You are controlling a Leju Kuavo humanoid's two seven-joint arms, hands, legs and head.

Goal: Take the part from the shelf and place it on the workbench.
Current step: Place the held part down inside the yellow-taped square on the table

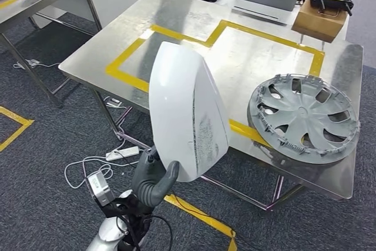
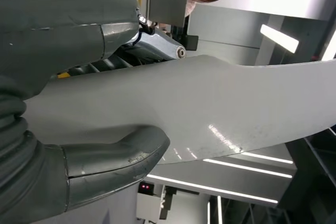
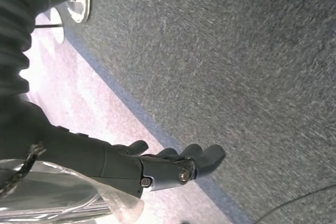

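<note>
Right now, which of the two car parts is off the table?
The white cover, held up by the left robot hand. The grey hubcap lies flat on the table.

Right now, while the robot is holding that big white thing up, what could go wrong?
The left hand grips the white part only at its lower edge, so the tall part could tip or slip out and fall to the floor. The hubcap already lies on the workbench close to its right edge; setting the part down too close might knock it off.
</note>
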